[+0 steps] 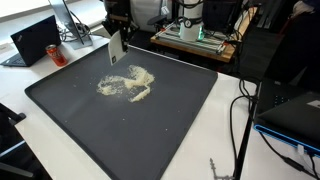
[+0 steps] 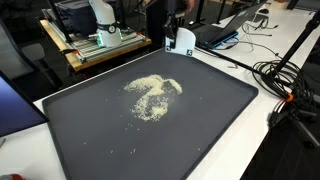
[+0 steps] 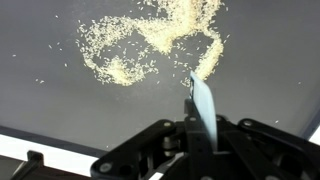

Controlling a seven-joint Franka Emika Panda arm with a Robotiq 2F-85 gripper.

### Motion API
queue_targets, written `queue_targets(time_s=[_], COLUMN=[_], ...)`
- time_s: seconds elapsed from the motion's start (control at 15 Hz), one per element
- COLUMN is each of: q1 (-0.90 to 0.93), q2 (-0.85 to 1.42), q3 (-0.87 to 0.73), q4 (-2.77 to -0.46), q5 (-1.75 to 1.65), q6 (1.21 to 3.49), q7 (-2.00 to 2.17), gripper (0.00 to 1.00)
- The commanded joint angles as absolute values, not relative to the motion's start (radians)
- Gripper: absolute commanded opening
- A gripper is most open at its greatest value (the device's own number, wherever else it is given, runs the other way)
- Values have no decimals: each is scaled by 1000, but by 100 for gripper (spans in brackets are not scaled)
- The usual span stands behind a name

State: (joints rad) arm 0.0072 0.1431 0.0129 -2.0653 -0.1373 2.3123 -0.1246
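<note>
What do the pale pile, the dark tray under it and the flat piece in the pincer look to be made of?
The pale pile is loose, dry, rice-like grains, cream and matte; single grains show apart. The dark tray is probably plastic or rubber, a matte charcoal with no glare. The flat piece is a thin, stiff white sheet seen edge-on in the shut pincer; whether it is plastic or card is unclear.

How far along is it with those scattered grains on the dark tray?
Done: the gripper is shut on a white card. In hand: the card hangs edge-down high over the tray's far edge, clear of the grains. Left: the grains lie in a loose curl with strays across the dark tray, not gathered.
</note>
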Motion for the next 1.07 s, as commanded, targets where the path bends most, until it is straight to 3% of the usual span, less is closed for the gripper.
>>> queue_targets(time_s=[0.0,0.47,1.0], q1=[3,2,-107], q2=[153,145,261], q3=[-22,-20,-49], q4=[-2054,-2064,-1971], q5=[-189,-166,83], q6=[2357,2346,2270], q7=[1,-23,-134], gripper=[1,1,1])
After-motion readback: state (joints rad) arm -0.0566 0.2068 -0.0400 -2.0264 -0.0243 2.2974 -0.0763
